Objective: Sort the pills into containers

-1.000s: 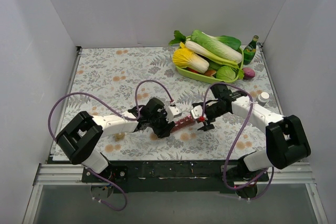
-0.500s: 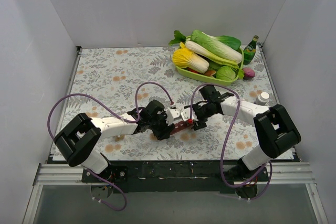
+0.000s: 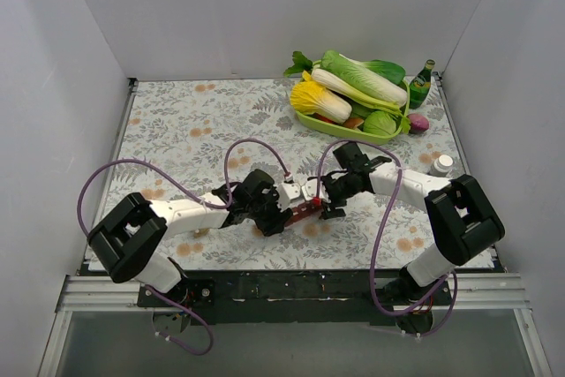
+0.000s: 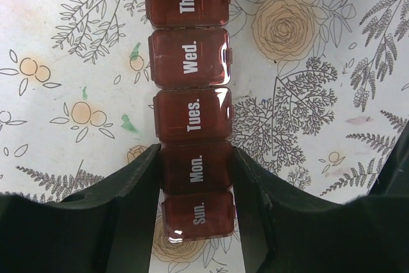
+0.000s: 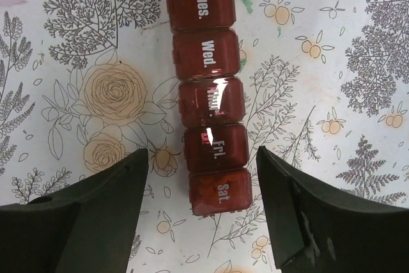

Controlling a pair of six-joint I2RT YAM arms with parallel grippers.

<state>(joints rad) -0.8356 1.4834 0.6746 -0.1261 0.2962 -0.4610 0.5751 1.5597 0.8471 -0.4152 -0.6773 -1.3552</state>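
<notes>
The dark red pill-organizer strip (image 3: 303, 210) lies on the floral tablecloth between the two arms, all lids closed. In the left wrist view the strip (image 4: 190, 68) runs from Sun. up to Thur. My left gripper (image 4: 195, 174) is shut on it, its fingers pressing the sides of the Mon. compartment. In the right wrist view the strip (image 5: 208, 62) ends at Sat. My right gripper (image 5: 202, 180) is open, its fingers standing wide apart on either side of the Fri. and Sat. compartments without touching them. No loose pills show.
A green tray (image 3: 340, 127) of vegetables stands at the back right, with a green bottle (image 3: 421, 84) and a purple item (image 3: 418, 122) beside it. A small white bottle (image 3: 443, 163) stands near the right edge. Purple cables loop over both arms.
My right gripper has moved left to the strip's Sat. end and now straddles it. My left gripper has kept its hold on the strip and barely moved.
</notes>
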